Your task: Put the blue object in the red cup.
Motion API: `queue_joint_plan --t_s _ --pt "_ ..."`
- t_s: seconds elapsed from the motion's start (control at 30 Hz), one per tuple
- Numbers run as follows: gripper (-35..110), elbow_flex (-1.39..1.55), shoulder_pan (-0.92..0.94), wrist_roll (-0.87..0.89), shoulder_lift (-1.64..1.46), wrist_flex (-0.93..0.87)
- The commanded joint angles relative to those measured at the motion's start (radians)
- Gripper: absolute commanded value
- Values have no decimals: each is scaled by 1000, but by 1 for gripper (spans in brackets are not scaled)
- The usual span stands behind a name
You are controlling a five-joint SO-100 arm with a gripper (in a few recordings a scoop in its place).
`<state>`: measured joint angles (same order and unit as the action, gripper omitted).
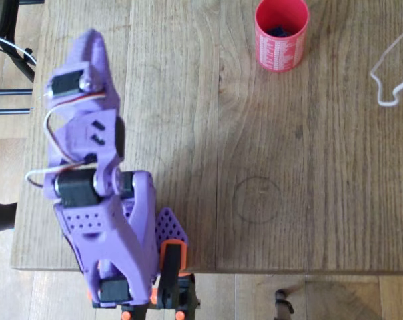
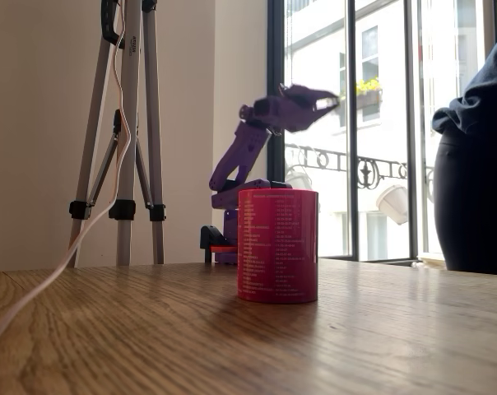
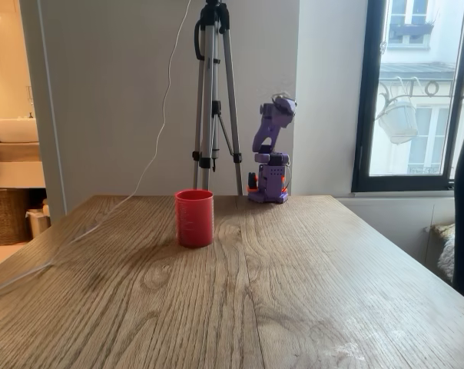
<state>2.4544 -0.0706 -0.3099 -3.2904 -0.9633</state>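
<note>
Brick [image 1: 277,31], blue, lay inside the red cup [image 1: 280,37] at the upper right of the overhead view. The cup stood upright on the wooden surface [image 1: 268,147]. At left, the purple arm [image 1: 98,180] was reaching forward, well apart from the cup. Its gripper [image 2: 329,100] was raised, empty; whether spread or pressed together could not be told.

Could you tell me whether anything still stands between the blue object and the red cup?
Nothing visible does: the blue object already lies inside the red cup, seen from overhead. The gripper is raised, away from the cup.
</note>
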Motion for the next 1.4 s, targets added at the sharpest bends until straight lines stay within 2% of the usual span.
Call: queue_joint_plan --t_s 0.0,0.23,0.47,1.37 --pt "0 314 28 66 -11 -18" --pt "1 572 91 176 -11 -69" --pt "1 615 112 259 -11 -75" --pt "1 615 114 229 -11 -72"
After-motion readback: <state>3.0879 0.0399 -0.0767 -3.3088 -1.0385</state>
